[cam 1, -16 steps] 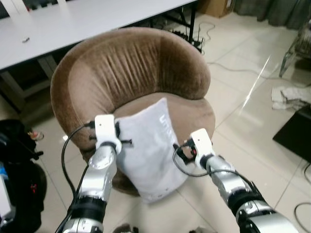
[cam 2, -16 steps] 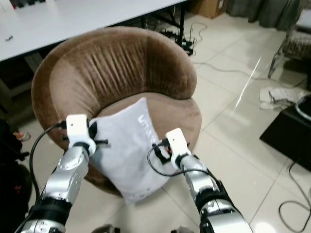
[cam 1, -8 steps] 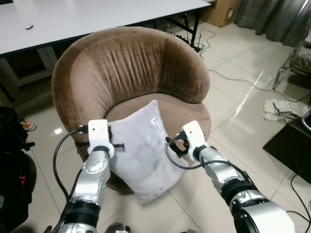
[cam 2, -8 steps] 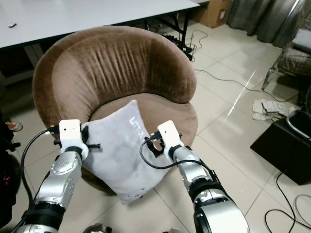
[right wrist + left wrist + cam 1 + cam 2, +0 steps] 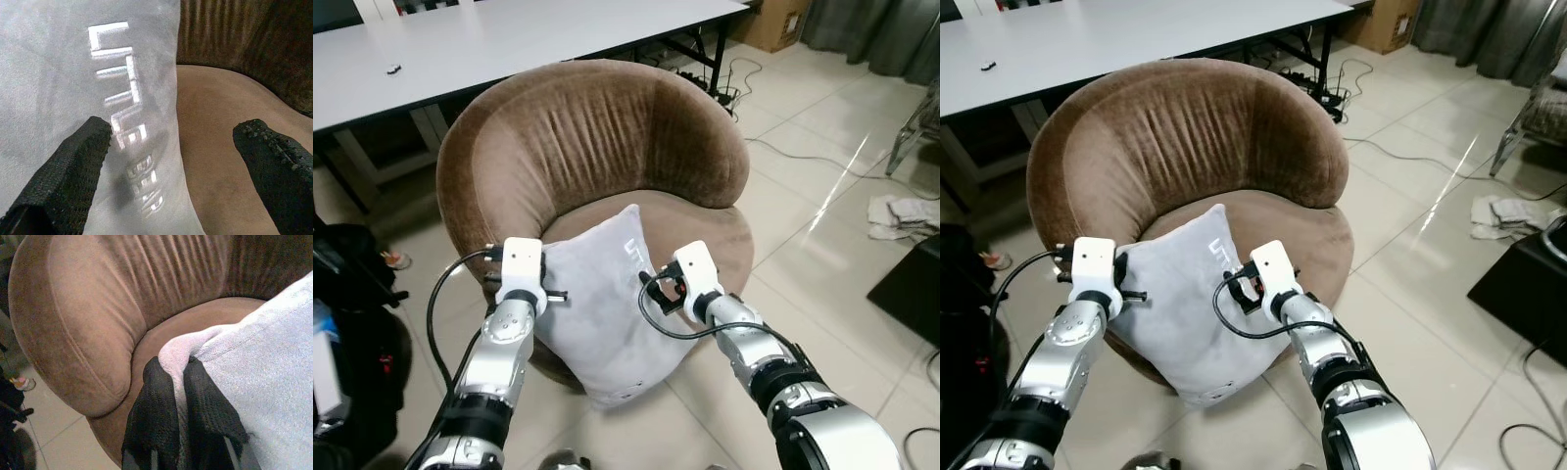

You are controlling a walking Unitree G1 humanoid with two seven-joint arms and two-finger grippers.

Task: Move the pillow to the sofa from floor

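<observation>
A grey pillow (image 5: 607, 313) with pale lettering leans against the front of the brown round sofa chair (image 5: 597, 137). Its top corner reaches over the seat and its bottom corner hangs near the floor tiles. My left gripper (image 5: 178, 377) is shut on the pillow's left corner, pinching a fold of fabric; it sits at the chair's left front (image 5: 553, 292). My right gripper (image 5: 171, 161) stands open at the pillow's right edge (image 5: 651, 289). One finger (image 5: 68, 171) lies against the pillow's (image 5: 73, 73) lettered face, and the other hangs over the brown seat (image 5: 220, 112).
A long white table (image 5: 509, 39) stands behind the chair, with cables (image 5: 783, 147) on the tiles beside it. A black bag (image 5: 352, 294) sits at my left. A black box (image 5: 911, 289) and a crumpled cloth (image 5: 901, 211) lie at the right.
The whole view has shifted as the camera moved. Against the chair, the pillow and both grippers have moved a little leftward, left still pinching the corner.
</observation>
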